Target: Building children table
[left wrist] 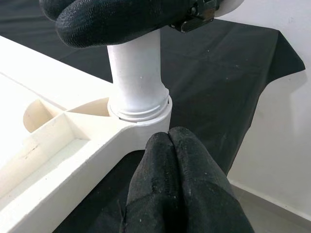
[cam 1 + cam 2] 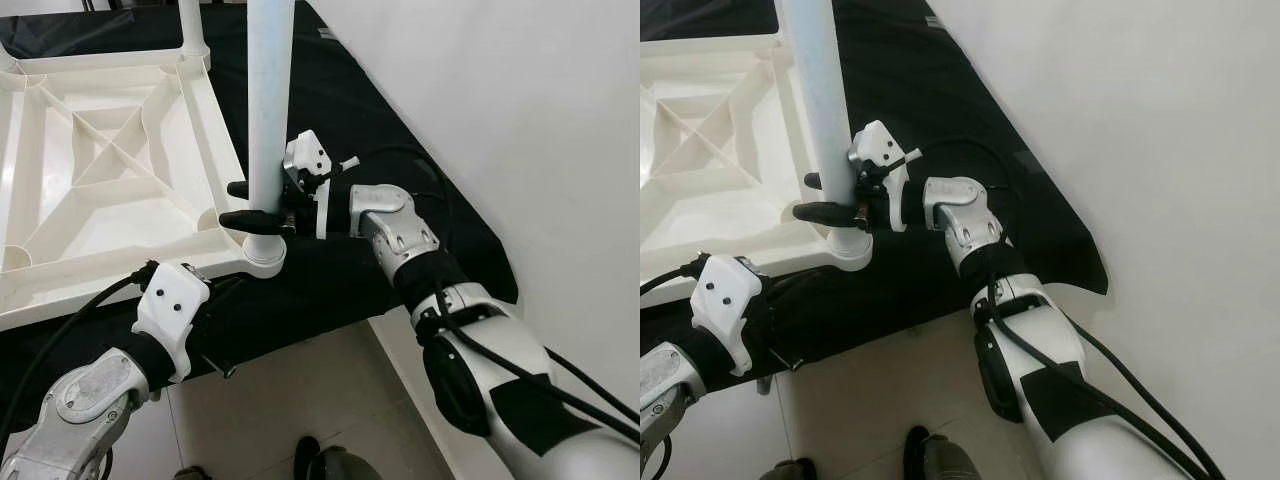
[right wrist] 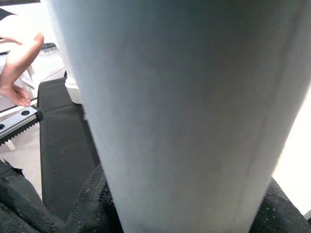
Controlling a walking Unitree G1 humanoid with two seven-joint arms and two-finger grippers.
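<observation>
A white plastic table top (image 2: 110,275) lies upside down on a black cloth. A white leg (image 2: 270,100) stands upright in its near corner socket (image 2: 263,262). My right gripper (image 2: 248,204) is shut on that leg just above the socket, one black finger on each side. The leg (image 3: 184,111) sits very close in the right wrist view. My left gripper (image 1: 169,140) is low in front of the same socket (image 1: 141,114), its two fingers pressed together with nothing between them. Its tips sit just short of the socket's rim.
A second leg (image 2: 192,25) stands in the table top's far corner. The black cloth (image 2: 400,130) ends close to a white wall (image 2: 540,120) on the right. Tiled floor (image 2: 300,400) lies below me. A person's foot (image 3: 17,92) rests on the floor beyond the table.
</observation>
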